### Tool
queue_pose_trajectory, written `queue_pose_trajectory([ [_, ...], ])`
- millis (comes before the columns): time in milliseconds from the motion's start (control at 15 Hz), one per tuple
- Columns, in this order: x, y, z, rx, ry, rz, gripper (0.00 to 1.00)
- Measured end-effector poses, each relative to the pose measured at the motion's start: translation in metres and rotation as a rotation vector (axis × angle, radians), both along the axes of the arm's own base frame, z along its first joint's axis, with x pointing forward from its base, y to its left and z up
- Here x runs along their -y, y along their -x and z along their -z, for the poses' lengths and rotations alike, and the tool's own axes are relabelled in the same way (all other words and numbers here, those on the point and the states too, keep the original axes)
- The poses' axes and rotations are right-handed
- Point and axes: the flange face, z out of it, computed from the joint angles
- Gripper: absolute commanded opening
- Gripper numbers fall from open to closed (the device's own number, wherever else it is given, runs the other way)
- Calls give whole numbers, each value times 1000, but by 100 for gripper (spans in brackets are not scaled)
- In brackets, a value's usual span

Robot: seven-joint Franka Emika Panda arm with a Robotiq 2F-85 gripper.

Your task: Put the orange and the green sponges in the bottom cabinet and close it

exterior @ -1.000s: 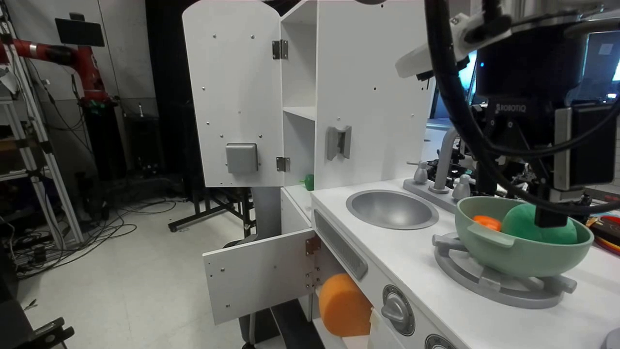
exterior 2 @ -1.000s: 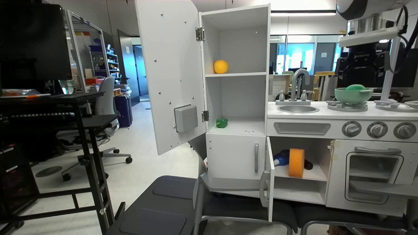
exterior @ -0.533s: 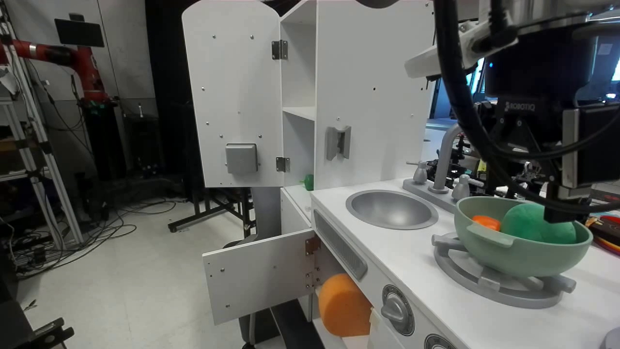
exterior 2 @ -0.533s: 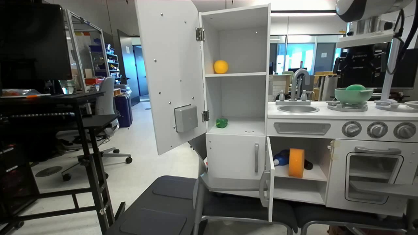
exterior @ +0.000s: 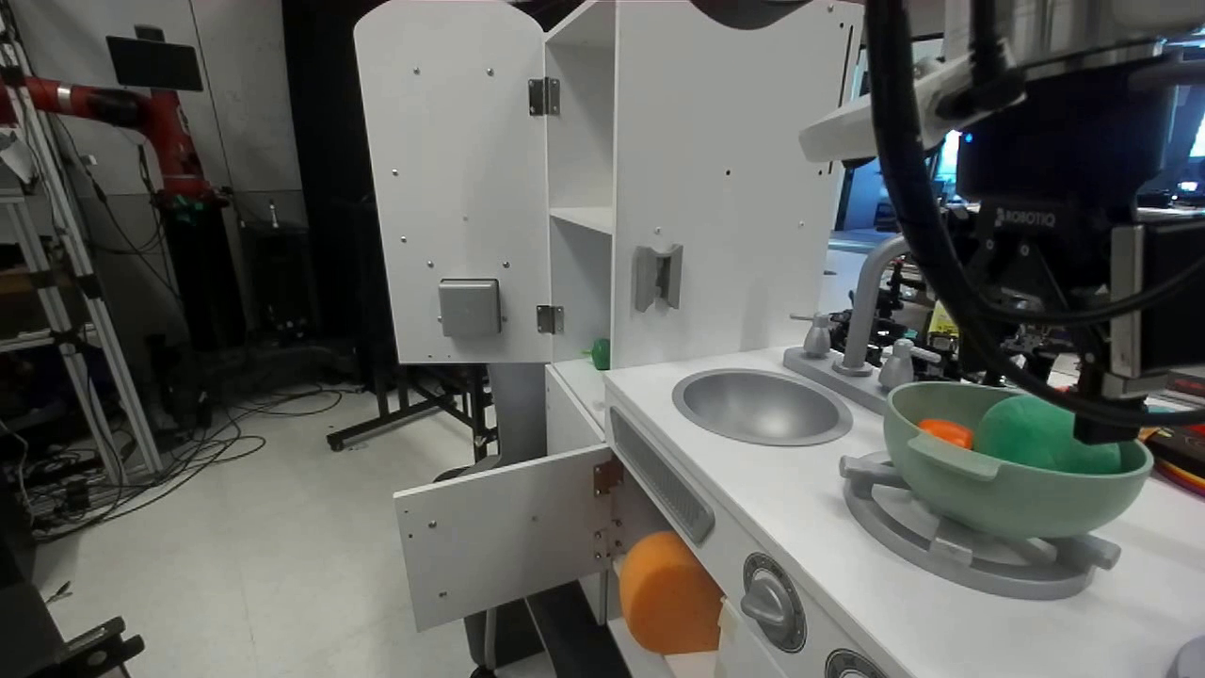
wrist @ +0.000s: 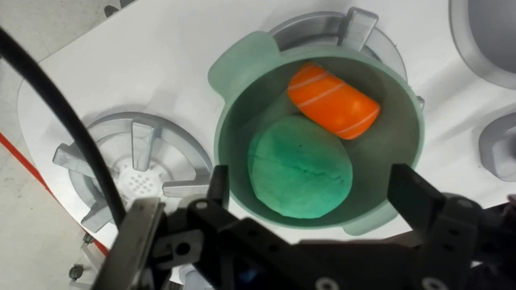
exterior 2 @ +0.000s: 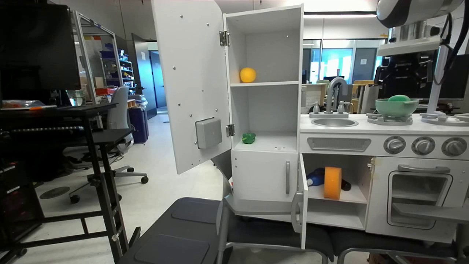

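Shifted slightly, the gripper (wrist: pixel 309 175) is held spread near the unstowed green sponge (wrist: pixel 300 171), while below the gripper the orange sponge (exterior 2: pixel 332 183) is shelved, its cabinet (exterior 2: pixel 361 181) yet unclosed.

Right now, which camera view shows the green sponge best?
The wrist view: it looks down on the green sponge, its top unobstructed. In both exterior views only its upper part shows; the green pot hides its lower part.

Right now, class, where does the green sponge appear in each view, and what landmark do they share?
In an exterior view: green sponge, right side, below mid-height.
In an exterior view: green sponge, upper right, only its top visible.
Wrist view: green sponge, near centre, slightly low.
Shared landmark: the pale green bowl holding it.
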Motion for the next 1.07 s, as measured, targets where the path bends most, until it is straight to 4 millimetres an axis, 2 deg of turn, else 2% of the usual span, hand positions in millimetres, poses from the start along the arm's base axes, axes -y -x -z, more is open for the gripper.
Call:
queue_pose_trajectory([
  [733,1,-10,21,-15,6,-7,100],
  [800,1,-10,21,-16,6,-7,97],
  [867,1,-10,22,-16,6,-7,74],
  [933,1,-10,22,-16,6,-7,73],
  [1067,1,-10,22,-16,6,-7,60],
])
